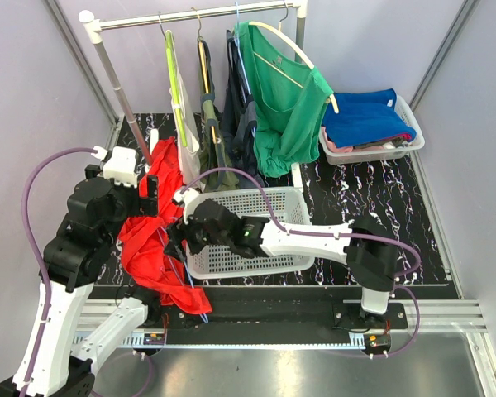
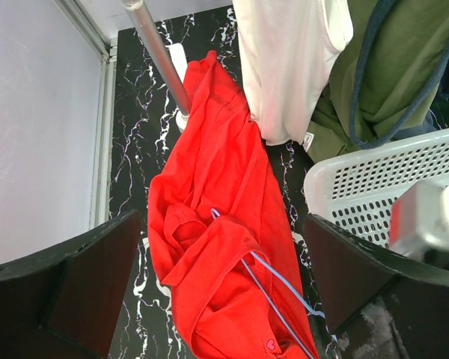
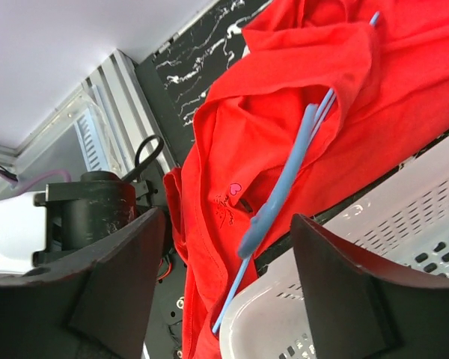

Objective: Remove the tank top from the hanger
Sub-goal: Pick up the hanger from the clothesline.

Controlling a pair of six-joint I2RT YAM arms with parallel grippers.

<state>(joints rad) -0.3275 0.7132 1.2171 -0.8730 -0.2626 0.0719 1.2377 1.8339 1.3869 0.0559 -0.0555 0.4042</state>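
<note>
The red tank top (image 1: 153, 240) lies crumpled on the black marbled table, left of the white basket, still on its thin blue hanger (image 1: 188, 289). My left gripper (image 1: 149, 194) hovers over the top's upper part, open and empty. In the left wrist view the top (image 2: 217, 247) and hanger wire (image 2: 284, 292) lie below the open left gripper (image 2: 221, 221). My right gripper (image 1: 175, 236) reaches across the basket's left end, open. In the right wrist view the hanger (image 3: 284, 187) passes between the spread jaws of the right gripper (image 3: 228, 217), untouched, with the top (image 3: 284, 97) behind it.
A white perforated basket (image 1: 256, 223) stands mid-table under the right arm. A clothes rail (image 1: 116, 91) at the back holds several hung garments, including a green top (image 1: 285, 91). A white tray (image 1: 372, 149) of folded clothes sits at the back right.
</note>
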